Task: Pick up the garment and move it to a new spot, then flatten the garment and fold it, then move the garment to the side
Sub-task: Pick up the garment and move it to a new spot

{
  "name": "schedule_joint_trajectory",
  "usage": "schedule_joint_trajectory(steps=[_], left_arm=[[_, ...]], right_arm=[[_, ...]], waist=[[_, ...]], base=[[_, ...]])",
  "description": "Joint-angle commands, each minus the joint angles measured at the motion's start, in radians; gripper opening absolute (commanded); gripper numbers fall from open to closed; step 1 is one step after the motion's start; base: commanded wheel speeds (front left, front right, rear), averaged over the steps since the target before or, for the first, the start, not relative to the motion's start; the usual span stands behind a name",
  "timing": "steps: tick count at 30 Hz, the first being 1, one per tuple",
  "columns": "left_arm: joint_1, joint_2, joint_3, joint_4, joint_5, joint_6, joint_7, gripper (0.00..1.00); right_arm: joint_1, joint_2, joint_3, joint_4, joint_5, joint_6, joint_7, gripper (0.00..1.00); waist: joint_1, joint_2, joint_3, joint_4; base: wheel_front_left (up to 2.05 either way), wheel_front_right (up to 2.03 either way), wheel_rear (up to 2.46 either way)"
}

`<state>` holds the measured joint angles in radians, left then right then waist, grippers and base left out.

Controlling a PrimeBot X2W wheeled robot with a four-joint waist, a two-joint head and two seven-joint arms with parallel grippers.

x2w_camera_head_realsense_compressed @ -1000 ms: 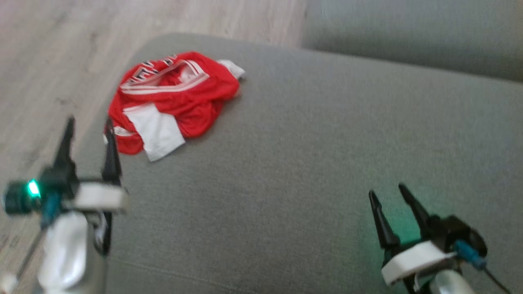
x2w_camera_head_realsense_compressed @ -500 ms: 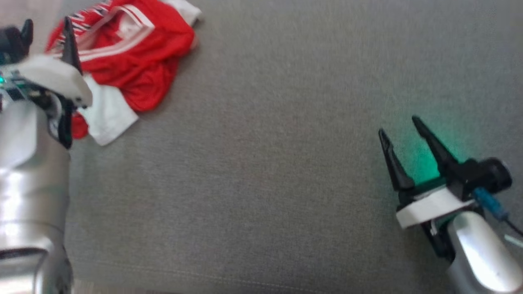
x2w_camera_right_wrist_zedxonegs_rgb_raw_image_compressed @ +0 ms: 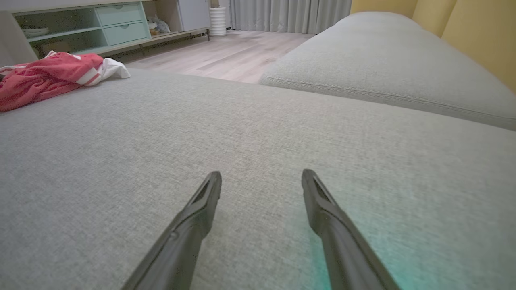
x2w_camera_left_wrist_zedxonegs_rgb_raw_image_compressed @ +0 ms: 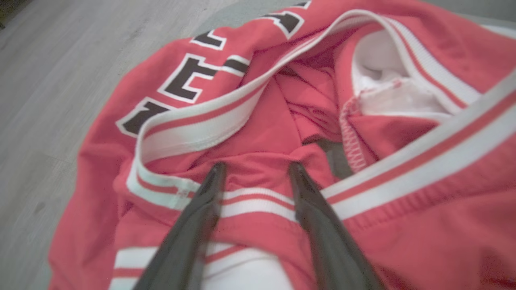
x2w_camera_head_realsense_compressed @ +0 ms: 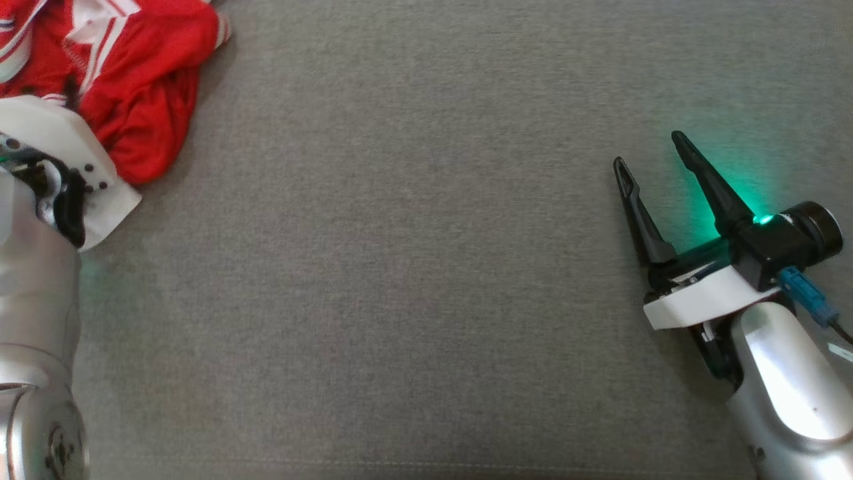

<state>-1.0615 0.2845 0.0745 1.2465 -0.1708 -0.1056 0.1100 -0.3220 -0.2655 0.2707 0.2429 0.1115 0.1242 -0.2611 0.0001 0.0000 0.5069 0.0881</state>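
A broad grey woven-fabric sofa seat (x2w_camera_head_realsense_compressed: 426,280) spreads beneath the robot's two arms. A second grey cushion (x2w_camera_right_wrist_zedxonegs_rgb_raw_image_compressed: 383,60) lies beyond it, and pale wood-plank floor (x2w_camera_right_wrist_zedxonegs_rgb_raw_image_compressed: 225,52) runs toward a pale green cabinet with drawers (x2w_camera_right_wrist_zedxonegs_rgb_raw_image_compressed: 117,20). A crumpled red jersey garment with white striped trim and black block lettering (x2w_camera_head_realsense_compressed: 140,80) sits bunched at the seat's far left corner, close to the edge beside the floor. From the right wrist camera the heap shows only at the upper left edge of the view, with a white flap at its right end. It is too rumpled to tell collar from hem. In the left wrist view the striped band and lettering slant from lower left to upper right. The left pincer (x2w_camera_left_wrist_zedxonegs_rgb_raw_image_compressed: 256,166) stands open, both dark fingertips down on the red cloth with a ridge of fabric between them. The right pincer (x2w_camera_head_realsense_compressed: 648,149), fingers spread wide, hovers over bare seat well apart from the garment, green light glowing around it.
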Motion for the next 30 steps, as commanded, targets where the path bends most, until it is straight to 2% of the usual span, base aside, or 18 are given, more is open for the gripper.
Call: schedule_joint_trajectory(steps=[1,4,6,11,17,22,30], left_arm=[[0.020,0.051,0.021,0.002,-0.006,-0.003,0.006,0.00],[0.042,0.087,0.022,0.008,-0.017,-0.012,-0.032,0.00],[0.028,0.109,-0.004,-0.018,0.001,-0.015,-0.108,0.00],[-0.024,0.105,-0.067,-0.069,0.039,-0.021,-0.217,0.00],[-0.080,0.057,-0.159,-0.131,0.059,-0.024,-0.301,0.00],[-0.105,-0.007,-0.288,-0.208,0.008,-0.025,-0.324,0.00],[-0.146,-0.043,-0.487,-0.361,-0.137,-0.025,-0.314,0.00]], right_arm=[[0.028,-0.006,0.009,0.003,-0.003,0.007,-0.001,1.00],[0.033,0.019,0.008,0.008,0.001,0.007,-0.001,1.00],[0.048,0.035,0.000,0.013,0.005,0.007,-0.001,1.00],[0.099,0.060,-0.019,0.024,0.014,0.007,-0.001,1.00],[0.181,0.095,-0.036,0.029,0.024,0.007,-0.001,1.00],[0.238,0.124,-0.041,0.026,0.029,0.007,-0.001,1.00],[0.263,0.164,-0.050,0.010,0.032,0.007,-0.001,1.00]], waist=[[-0.0001,0.0000,-0.016,-0.015],[-0.0001,0.0000,-0.065,-0.045],[-0.0001,0.0000,-0.115,-0.057],[-0.0001,0.0000,-0.231,-0.070],[-0.0001,0.0000,-0.389,-0.095],[-0.0001,0.0000,-0.499,-0.129],[-0.0001,0.0000,-0.553,-0.188]], base=[[0.00,0.00,0.00],[0.00,0.00,0.00],[0.00,0.00,0.00],[0.00,0.00,0.00],[0.00,0.00,0.00],[0.00,0.00,0.00],[0.00,0.00,0.00]])
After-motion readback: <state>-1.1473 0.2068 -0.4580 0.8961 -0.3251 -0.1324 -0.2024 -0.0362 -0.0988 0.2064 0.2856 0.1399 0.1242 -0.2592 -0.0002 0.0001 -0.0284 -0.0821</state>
